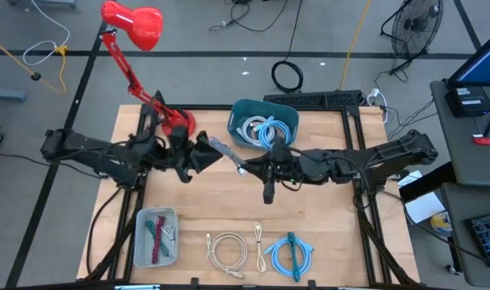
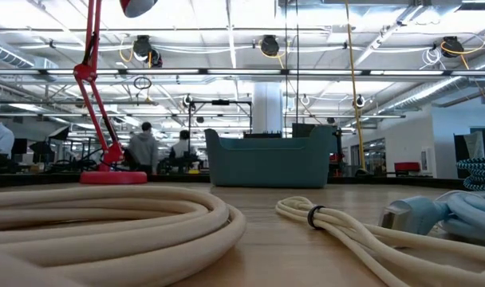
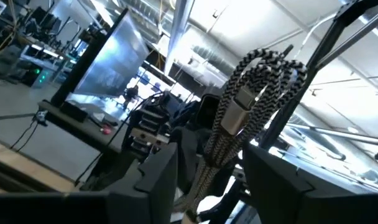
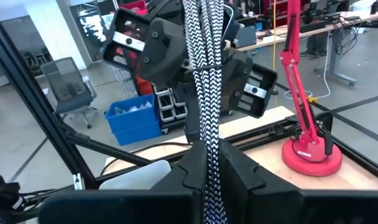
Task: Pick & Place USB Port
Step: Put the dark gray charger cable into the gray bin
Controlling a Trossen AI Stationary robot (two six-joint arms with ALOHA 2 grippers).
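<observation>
A black-and-white braided cable bundle (image 1: 226,154) hangs in the air over the table's middle, between my two grippers. My right gripper (image 1: 251,167) is shut on one end of it. My left gripper (image 1: 206,153) is open, and its fingers stand on either side of the bundle's other end (image 3: 229,134); I cannot tell whether they touch it. In the right wrist view the bundle (image 4: 204,74) runs straight away from my fingers into the left gripper (image 4: 201,59). My right gripper pinches the braided bundle near its right end (image 4: 209,163) between the two fingers. It comes level from the table's right side, with the fingers lying along the bundle. The bundle is lifted clear of the table and sticks out straight toward the left gripper.
A teal bin (image 1: 263,125) with light blue and white cables stands at the far middle. A red desk lamp's base (image 1: 179,121) sits far left. A grey tray (image 1: 155,236) with cables lies near left. Cream (image 1: 227,250) and blue (image 1: 291,254) cables lie along the near edge.
</observation>
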